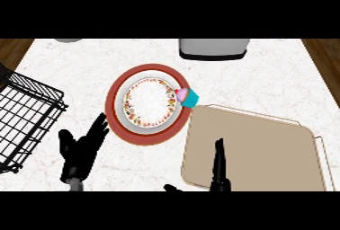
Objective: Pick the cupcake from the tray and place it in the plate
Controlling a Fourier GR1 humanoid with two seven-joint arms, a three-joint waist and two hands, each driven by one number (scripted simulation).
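Note:
A cupcake (187, 96) with pink frosting and a teal wrapper lies tipped on its side on the right rim of the red-rimmed plate (119, 92), which has a white centre with a floral ring. The beige tray (266, 148) lies to the plate's right and lower right, with nothing on it. My right hand (218, 166) rises edge-on over the tray's left part, fingers straight, well below the cupcake. My left hand (81, 150) rests open at the lower left, fingers up, just left of the plate.
A black wire rack (26, 117) stands at the left edge. A grey appliance (214, 48) sits at the back, right of centre, and a grey object (68, 40) peeks in at the back left. Dark wood shows at both far corners.

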